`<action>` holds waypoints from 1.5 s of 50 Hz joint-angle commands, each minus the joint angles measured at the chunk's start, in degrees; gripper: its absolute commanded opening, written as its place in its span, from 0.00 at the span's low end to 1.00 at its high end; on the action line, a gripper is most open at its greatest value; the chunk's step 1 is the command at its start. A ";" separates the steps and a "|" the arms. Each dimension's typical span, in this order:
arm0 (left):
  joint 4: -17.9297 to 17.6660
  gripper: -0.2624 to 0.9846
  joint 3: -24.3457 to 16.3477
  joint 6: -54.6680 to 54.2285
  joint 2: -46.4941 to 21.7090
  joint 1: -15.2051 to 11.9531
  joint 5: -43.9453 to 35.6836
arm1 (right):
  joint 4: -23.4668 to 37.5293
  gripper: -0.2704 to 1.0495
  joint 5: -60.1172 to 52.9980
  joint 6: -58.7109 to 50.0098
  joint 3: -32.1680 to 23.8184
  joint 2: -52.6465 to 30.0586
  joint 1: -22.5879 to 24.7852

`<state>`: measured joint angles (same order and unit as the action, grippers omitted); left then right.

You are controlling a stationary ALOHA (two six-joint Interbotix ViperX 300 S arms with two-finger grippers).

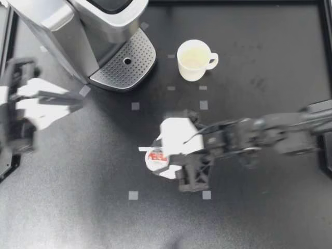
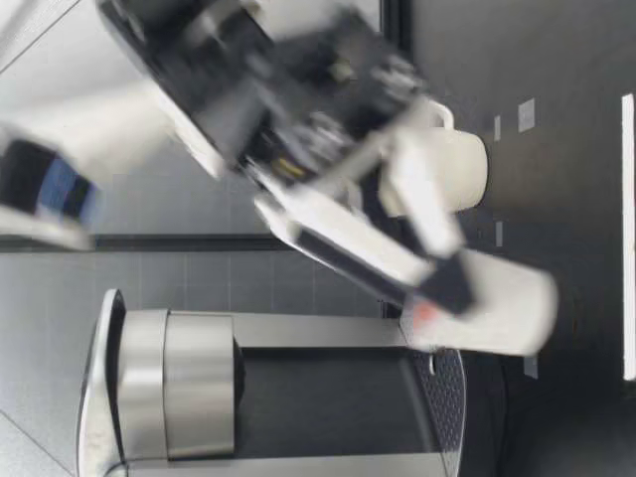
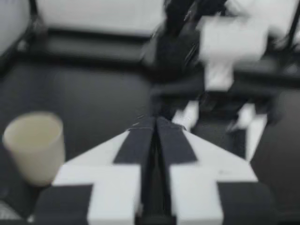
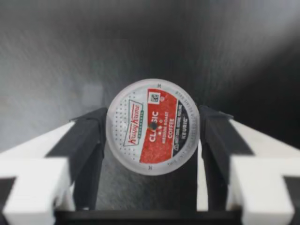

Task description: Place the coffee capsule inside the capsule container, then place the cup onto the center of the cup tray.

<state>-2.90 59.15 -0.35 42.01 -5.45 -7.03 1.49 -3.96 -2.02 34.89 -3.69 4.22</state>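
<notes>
A coffee capsule [image 1: 154, 157] with a red-and-white foil lid is held above mid-table. My right gripper [image 1: 162, 158] reaches in from the right and is shut on it. In the right wrist view both black pads [image 4: 89, 140] press the capsule [image 4: 152, 126] at its sides. From table height the capsule [image 2: 497, 308] shows in the right gripper [image 2: 467, 298]. The white cup [image 1: 194, 59] stands upright, apart from the perforated cup tray [image 1: 127, 65]. My left gripper [image 1: 78, 101] hovers at the left, shut on nothing [image 3: 154, 136].
The silver coffee machine [image 1: 78, 26] fills the back left corner, with its tray jutting toward the table's middle. From table height the machine [image 2: 199, 397] rises behind the capsule and the cup [image 2: 447, 169] stands farther back. Small grey squares [image 1: 133, 195] mark the black tabletop.
</notes>
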 commanded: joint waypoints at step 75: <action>81.91 0.28 -48.43 -29.79 -52.82 16.35 101.60 | -0.53 0.60 -22.68 0.62 22.59 18.54 -7.47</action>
<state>76.64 10.02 -29.71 -11.95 10.72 94.22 0.88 -25.93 -1.41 58.01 14.24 -2.81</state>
